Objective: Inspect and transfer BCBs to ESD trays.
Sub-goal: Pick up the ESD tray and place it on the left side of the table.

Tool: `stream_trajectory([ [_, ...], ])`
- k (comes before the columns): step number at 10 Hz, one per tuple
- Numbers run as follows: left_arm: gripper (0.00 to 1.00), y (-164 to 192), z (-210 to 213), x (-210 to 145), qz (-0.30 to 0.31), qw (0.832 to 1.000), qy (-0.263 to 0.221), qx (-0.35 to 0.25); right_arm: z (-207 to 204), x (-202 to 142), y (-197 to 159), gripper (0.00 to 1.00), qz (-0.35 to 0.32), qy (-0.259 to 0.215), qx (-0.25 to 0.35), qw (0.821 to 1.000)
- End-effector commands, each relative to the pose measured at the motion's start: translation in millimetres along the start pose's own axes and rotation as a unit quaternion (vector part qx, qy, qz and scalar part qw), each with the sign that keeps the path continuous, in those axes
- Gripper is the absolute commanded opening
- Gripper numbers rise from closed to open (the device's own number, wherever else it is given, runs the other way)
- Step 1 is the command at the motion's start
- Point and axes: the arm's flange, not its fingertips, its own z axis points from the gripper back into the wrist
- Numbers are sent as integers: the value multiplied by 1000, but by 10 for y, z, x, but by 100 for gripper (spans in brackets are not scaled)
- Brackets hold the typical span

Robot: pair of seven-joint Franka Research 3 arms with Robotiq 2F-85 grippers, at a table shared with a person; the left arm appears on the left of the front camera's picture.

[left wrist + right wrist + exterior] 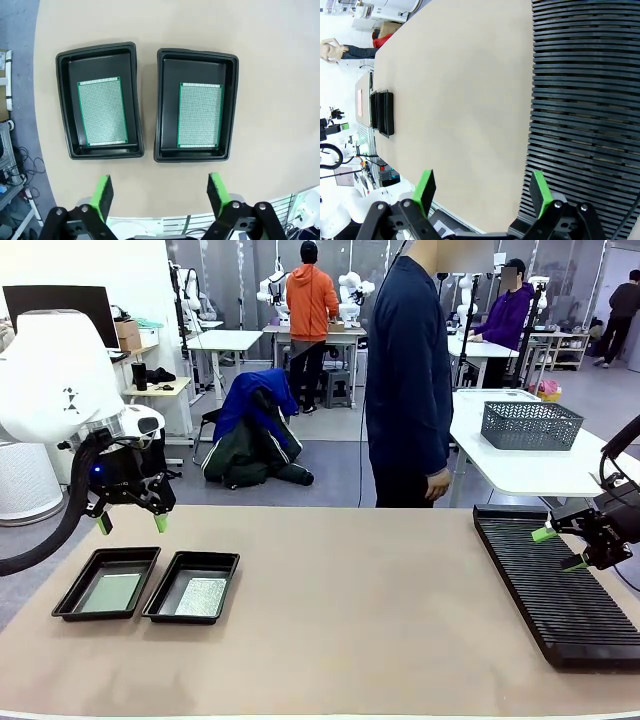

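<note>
Your trays [147, 102] each hold a BCB [102, 111]; rack [555, 580] at 3 o'clock looks empty. Both grippers [159, 192] gape, holding nothing.

Tan table [330, 630]: two ESD trays [150, 584], slotted rack [555, 585].
</note>
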Motion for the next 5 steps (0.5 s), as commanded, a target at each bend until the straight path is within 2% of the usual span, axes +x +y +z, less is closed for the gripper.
stream_trajectory([
  [1, 100, -2, -24, 8, 1, 1000, 0, 0, 2, -16, -2, 100, -1, -1, 2, 1000],
  [5, 100, -2, -24, 8, 1, 1000, 0, 0, 2, -16, -2, 100, -1, -1, 2, 1000],
])
